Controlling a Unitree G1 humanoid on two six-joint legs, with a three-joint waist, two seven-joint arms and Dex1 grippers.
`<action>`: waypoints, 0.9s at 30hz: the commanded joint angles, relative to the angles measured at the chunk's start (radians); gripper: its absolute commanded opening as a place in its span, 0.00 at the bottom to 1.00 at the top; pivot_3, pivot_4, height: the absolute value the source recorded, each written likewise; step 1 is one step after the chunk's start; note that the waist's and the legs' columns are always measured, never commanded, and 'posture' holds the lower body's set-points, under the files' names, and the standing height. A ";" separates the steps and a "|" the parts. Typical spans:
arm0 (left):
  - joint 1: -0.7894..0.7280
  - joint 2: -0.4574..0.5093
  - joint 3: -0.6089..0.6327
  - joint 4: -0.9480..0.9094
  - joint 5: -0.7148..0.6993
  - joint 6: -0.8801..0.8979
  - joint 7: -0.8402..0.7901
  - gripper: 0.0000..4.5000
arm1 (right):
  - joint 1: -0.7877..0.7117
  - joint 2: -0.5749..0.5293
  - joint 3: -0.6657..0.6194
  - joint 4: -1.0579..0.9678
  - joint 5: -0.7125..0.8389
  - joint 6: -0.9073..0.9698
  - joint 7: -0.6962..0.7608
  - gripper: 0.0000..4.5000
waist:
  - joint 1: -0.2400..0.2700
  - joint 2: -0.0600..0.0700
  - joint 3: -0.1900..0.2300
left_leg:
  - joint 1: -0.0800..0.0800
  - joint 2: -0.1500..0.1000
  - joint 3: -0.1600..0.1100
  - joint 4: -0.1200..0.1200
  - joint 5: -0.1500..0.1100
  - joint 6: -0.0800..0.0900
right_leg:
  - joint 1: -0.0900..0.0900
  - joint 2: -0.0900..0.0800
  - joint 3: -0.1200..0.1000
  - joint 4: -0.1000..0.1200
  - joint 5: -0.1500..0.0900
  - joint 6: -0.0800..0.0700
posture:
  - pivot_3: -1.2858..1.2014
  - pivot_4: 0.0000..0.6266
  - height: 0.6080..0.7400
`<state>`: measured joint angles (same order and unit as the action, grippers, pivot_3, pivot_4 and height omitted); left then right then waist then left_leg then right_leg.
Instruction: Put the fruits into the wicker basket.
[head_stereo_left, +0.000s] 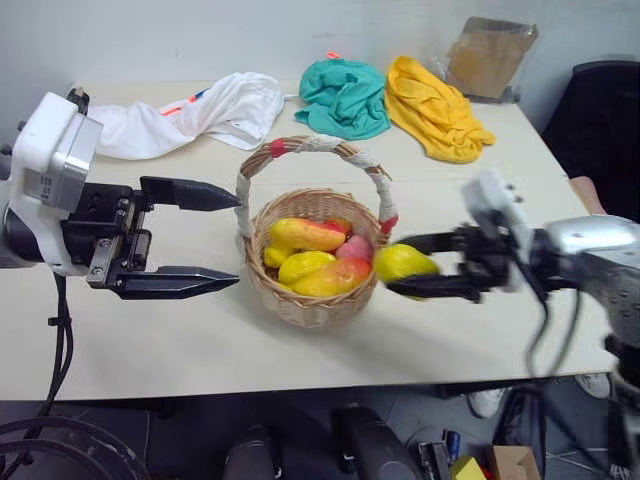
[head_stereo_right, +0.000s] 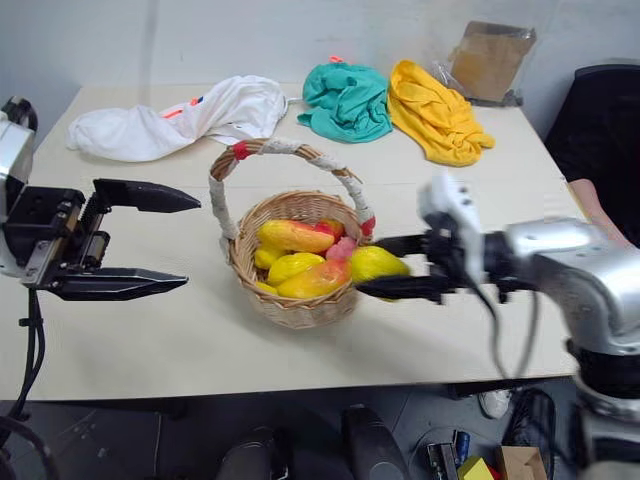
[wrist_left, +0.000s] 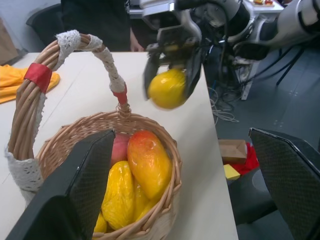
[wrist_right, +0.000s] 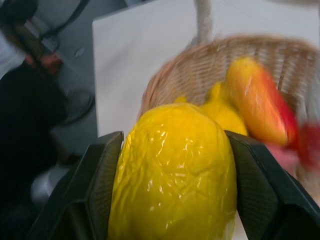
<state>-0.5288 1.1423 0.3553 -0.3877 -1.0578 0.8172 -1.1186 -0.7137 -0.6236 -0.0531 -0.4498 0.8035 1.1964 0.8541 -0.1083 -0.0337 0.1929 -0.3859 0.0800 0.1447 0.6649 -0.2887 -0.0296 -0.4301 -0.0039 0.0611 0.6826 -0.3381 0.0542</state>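
Desk: your pale work surface, spread beneath both arms; crumpled cloths lie at its far side, well beyond either gripper.

Wicker basket: between your two grippers, standing upright with its arched handle up. It looks stiff but light, so a knock to the rim would likely shove it across the desk. Several fruits already lie inside.

Left gripper: spread wide and empty, hovering just beside the basket's handle, fingers pointing toward it.

Right gripper: pinching the yellow lemon across its widest part, one finger on each side, held above the desk and close against the basket's near rim.

Lemon: glossy, wrinkled skin; probably a light, hard toy, and slippery under the pads. You hold it across the middle, which is the safest place; a grip nearer either end would likely squirt it out.

Mango: red-yellow, elongated, lying in the basket just past your right gripper. The lemon may roll off it on landing.
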 joint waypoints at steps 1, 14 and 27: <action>-0.024 0.003 -0.005 -0.001 -0.004 -0.003 -0.011 1.00 | -0.062 0.139 -0.024 -0.018 0.008 0.141 -0.242 0.60 | 0.006 0.000 0.000 | -0.001 0.000 0.000 -0.001 0.000 0.000 | -0.001 0.000 0.000 0.000 0.000 0.000 | 0.52 0.24 1.00; -0.012 0.001 -0.012 0.006 0.029 -0.022 -0.032 1.00 | -0.076 0.322 -0.199 -0.063 0.180 0.372 -0.403 1.00 | 0.012 0.000 0.000 | -0.004 -0.001 0.001 -0.001 -0.001 0.001 | -0.004 -0.001 -0.001 -0.001 -0.001 -0.001 | 0.52 0.24 1.00; -0.082 -0.035 -0.075 0.061 0.089 -0.073 -0.066 1.00 | 0.056 -0.140 -0.317 0.009 0.250 0.167 -0.342 1.00 | 0.020 -0.001 0.000 | -0.003 -0.001 0.001 -0.001 -0.002 0.004 | -0.001 -0.001 0.000 -0.005 0.000 0.001 | 0.52 0.24 1.00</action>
<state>-0.5854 1.1067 0.2701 -0.3357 -0.9767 0.7638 -1.1761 -0.6604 -0.7289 -0.4030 -0.4462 1.1782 1.4881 0.5261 -0.0880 -0.0344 0.1925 -0.3888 0.0783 0.1455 0.6639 -0.2905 -0.0259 -0.4307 -0.0054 0.0611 0.6774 -0.3378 0.0553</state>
